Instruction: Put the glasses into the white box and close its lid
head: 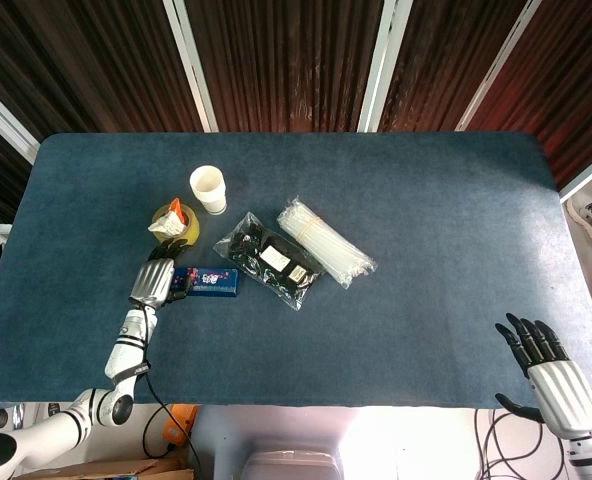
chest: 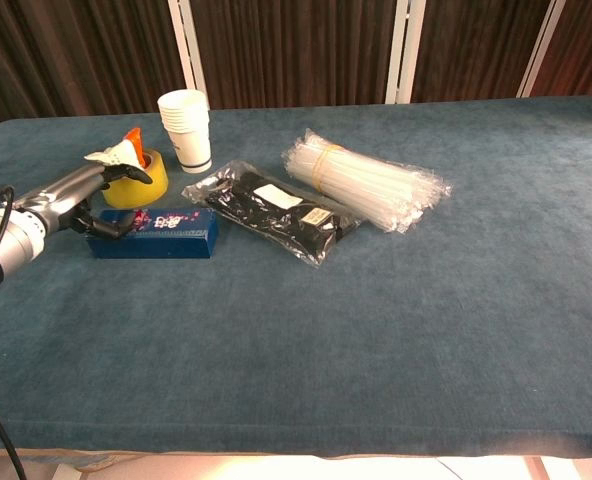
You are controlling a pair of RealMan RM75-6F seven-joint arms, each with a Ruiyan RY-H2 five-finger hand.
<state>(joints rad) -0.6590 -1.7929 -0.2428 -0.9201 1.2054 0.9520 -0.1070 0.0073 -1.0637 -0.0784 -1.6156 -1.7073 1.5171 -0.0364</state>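
A long blue box (head: 208, 281) (chest: 156, 232) lies flat on the blue table, left of centre, with its lid down. My left hand (head: 154, 283) (chest: 71, 200) is at the box's left end, its thumb resting on that end and the fingers reaching out by the tape roll. My right hand (head: 546, 365) hovers past the table's near right corner with fingers spread and nothing in it; only the head view shows it. Neither view shows any glasses or a white box.
Behind the blue box stand a yellow tape roll (head: 175, 225) (chest: 134, 170) with a crumpled orange-white scrap on it and a stack of paper cups (head: 208, 188) (chest: 186, 130). To its right lie a clear bag of black items (head: 272, 260) (chest: 276, 212) and a bundle of clear sticks (head: 326, 242) (chest: 366, 180).
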